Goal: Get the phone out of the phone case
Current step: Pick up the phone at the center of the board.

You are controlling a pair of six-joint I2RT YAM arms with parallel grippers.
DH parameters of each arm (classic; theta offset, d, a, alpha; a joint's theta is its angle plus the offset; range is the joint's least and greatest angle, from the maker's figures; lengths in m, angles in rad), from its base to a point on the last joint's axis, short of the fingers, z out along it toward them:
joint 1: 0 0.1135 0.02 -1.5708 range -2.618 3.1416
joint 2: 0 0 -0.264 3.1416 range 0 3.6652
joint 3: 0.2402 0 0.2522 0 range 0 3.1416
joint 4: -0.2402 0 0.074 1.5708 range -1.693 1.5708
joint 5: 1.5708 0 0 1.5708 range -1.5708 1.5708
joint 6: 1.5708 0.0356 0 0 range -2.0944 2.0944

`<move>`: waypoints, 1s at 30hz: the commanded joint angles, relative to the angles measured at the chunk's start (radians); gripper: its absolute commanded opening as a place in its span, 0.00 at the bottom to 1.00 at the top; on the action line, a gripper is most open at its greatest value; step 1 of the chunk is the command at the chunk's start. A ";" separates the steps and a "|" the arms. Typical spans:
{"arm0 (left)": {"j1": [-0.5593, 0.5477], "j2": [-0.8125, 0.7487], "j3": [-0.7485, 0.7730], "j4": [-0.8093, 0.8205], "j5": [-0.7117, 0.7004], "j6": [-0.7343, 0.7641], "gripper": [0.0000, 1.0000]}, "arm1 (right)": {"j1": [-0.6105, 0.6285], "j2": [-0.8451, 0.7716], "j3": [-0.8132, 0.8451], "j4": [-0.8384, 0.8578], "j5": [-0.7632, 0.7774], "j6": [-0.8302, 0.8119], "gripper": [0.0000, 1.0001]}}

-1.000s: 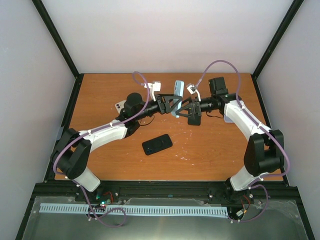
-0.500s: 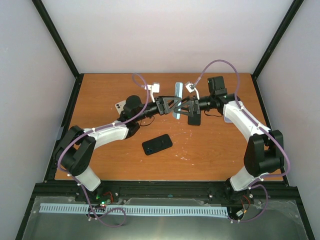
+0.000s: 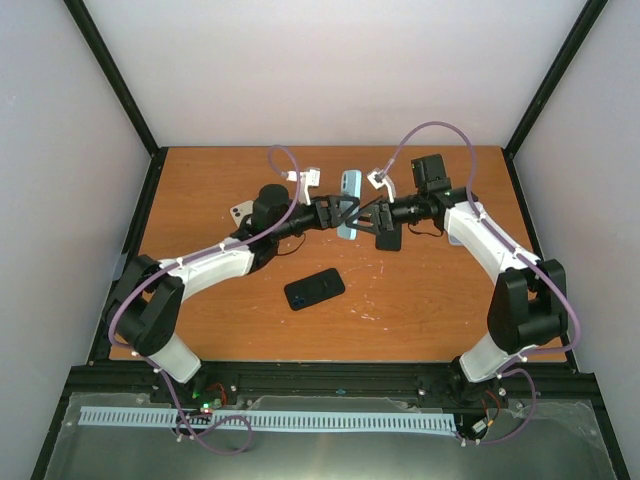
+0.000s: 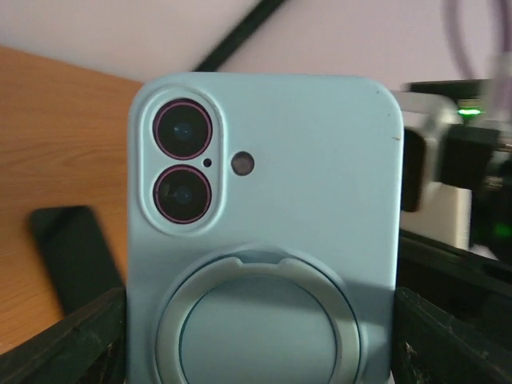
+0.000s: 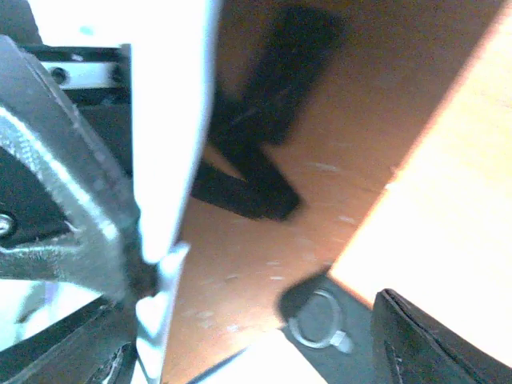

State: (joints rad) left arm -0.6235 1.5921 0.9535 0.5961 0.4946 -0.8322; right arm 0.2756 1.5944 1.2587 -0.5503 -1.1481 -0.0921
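Observation:
A light blue phone case (image 3: 347, 204) with the phone in it is held upright above the middle of the table. In the left wrist view its back (image 4: 264, 200) fills the frame, with two camera lenses and a round ring. My left gripper (image 3: 337, 212) is shut on the case's lower sides; its fingers (image 4: 72, 344) show at both bottom corners. My right gripper (image 3: 372, 215) is open just right of the case. In the right wrist view the case's edge (image 5: 172, 120) lies against the left finger, and the right finger (image 5: 436, 344) stands far from it.
A black phone (image 3: 314, 288) lies flat on the table in front of the grippers. A black case with a ring (image 3: 388, 238) lies under my right gripper. A white phone (image 3: 240, 211) lies at the left.
The held case has shifted a little left and turned more upright. Both grippers moved slightly left with it.

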 commanded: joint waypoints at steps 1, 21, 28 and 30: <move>0.021 -0.050 0.112 -0.252 -0.168 0.090 0.82 | 0.000 0.027 0.036 -0.041 0.328 -0.054 0.46; 0.021 0.053 0.127 -0.209 -0.071 0.048 0.72 | 0.035 0.034 0.046 -0.061 0.283 -0.095 0.39; 0.025 0.050 0.110 -0.194 -0.083 0.055 0.62 | 0.040 0.022 0.070 -0.097 0.247 -0.109 0.66; 0.033 0.037 0.100 -0.189 -0.075 0.071 0.59 | 0.016 0.034 0.091 -0.132 0.227 -0.116 0.75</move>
State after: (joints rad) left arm -0.6060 1.6524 1.0191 0.3157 0.3935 -0.7757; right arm 0.3141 1.6421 1.2961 -0.6346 -0.8890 -0.1818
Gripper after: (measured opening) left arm 0.808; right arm 0.682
